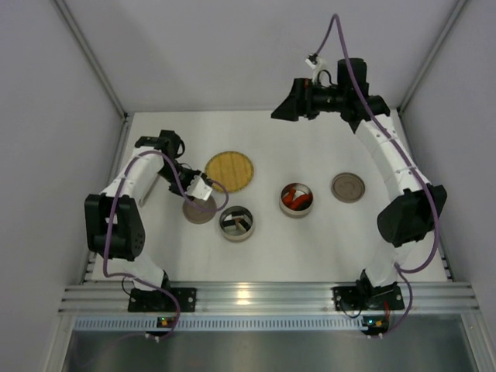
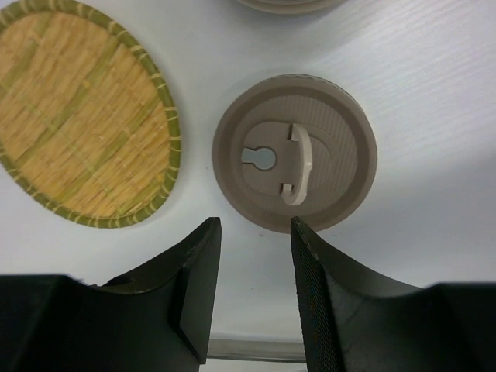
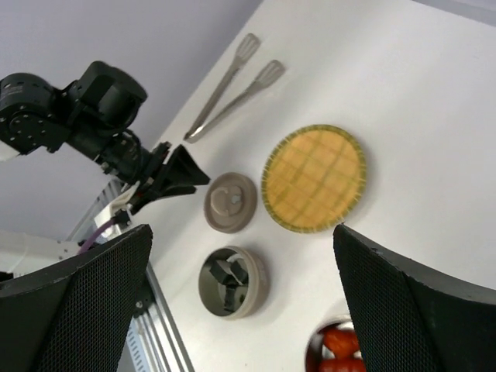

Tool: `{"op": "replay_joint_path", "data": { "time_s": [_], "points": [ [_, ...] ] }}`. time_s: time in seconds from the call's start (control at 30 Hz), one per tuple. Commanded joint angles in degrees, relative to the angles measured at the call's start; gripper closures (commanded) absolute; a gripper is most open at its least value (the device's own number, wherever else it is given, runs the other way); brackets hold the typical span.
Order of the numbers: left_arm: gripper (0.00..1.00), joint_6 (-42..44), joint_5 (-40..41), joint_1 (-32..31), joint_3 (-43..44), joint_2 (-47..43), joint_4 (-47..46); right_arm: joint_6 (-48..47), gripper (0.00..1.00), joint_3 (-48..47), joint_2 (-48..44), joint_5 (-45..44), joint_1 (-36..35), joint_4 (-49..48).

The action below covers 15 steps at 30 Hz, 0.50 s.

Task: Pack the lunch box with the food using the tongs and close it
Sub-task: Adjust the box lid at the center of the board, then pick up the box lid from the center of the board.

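Note:
The lunch box stands as two round beige pots. One pot (image 1: 222,230) (image 3: 261,288) holds dark-wrapped sushi rolls (image 1: 237,223) (image 3: 229,277). The other pot (image 1: 297,212) holds red-orange food pieces (image 1: 293,195) (image 3: 339,346). A beige lid (image 1: 198,213) (image 2: 341,155) (image 3: 230,201) with a flip handle lies just ahead of my left gripper (image 1: 203,188) (image 2: 256,225) (image 3: 182,174), which is open and empty right above the table. The silver tongs (image 3: 229,85) lie by the left wall, hidden under the left arm in the top view. My right gripper (image 1: 283,108) (image 3: 242,232) hangs high at the back, wide open and empty.
An empty round yellow woven plate (image 1: 230,170) (image 2: 77,116) (image 3: 314,178) sits behind the pots. A second beige lid (image 1: 348,187) lies right of the red-food pot. Grey walls close in the left, right and back; a metal rail (image 1: 248,296) runs along the front.

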<state>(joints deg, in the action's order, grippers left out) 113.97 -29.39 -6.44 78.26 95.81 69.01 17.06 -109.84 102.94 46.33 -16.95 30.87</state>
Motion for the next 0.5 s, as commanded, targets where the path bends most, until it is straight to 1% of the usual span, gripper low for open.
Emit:
{"op": "replay_joint_path", "data": {
  "time_s": [0.0, 0.03, 0.13, 0.23, 0.33, 0.47],
  "points": [
    [0.53, 15.49, 4.24, -1.11, -2.23, 0.43, 0.77, -3.44, 0.01, 3.57, -5.02, -0.1, 5.95, 4.55],
    [0.53, 15.4, 5.03, -1.47, -2.93, 0.43, 0.51, -3.35, 0.01, 4.37, -6.16, 0.51, 8.49, 4.55],
    [0.52, 14.0, 6.01, -2.35, -3.99, 0.52, 0.24, -3.08, 0.01, 6.3, -7.39, 1.75, 12.36, 4.63],
    [0.49, 12.16, 7.85, -3.84, -3.46, 1.92, 1.3, -3.08, 0.01, 7.18, -8.19, 2.19, 14.48, 4.63],
    [0.47, 9.52, 7.85, -4.99, -3.81, 2.8, 0.07, -3.0, 0.01, 7.8, -8.36, 2.89, 15.71, 4.46],
    [0.47, 5.83, 7.85, -5.87, -5.04, 3.68, -6.5, -2.38, 0.01, 8.06, -8.45, 3.77, 16.42, 4.11]
  ]
}}
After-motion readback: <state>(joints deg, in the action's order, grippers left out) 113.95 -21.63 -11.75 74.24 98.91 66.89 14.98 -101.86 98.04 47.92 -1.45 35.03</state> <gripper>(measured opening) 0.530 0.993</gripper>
